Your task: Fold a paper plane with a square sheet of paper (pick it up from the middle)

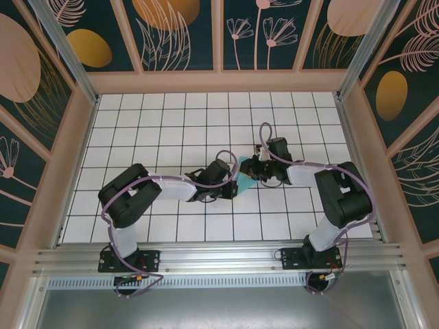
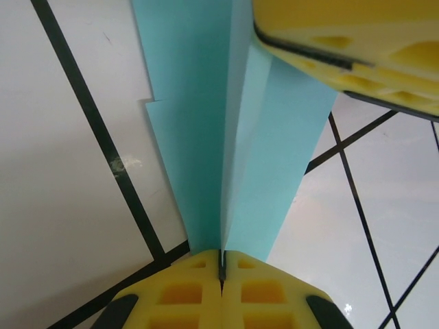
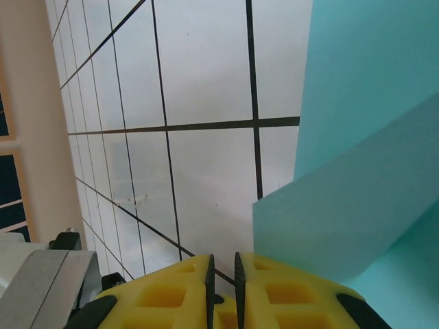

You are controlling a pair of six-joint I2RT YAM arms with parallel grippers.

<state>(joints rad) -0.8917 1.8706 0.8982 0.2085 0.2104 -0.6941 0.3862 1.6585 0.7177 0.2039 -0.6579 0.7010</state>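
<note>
— White grid table (image 1: 137, 130), both arms meeting mid-surface. How far along are you?
— Your left gripper (image 2: 221, 266) is clamped on the creased turquoise sheet (image 2: 195, 137) there. Your right gripper (image 3: 223, 274) is nearly closed, its grip unclear. Folding is begun, and the plane looks unfinished.

We see a white table (image 1: 137, 137) with black grid lines and an aluminium rail (image 1: 219, 257) along its 6 o'clock edge. Turquoise folded paper (image 1: 243, 181) mid-table, slightly toward 4 o'clock; contact with table unclear.
</note>
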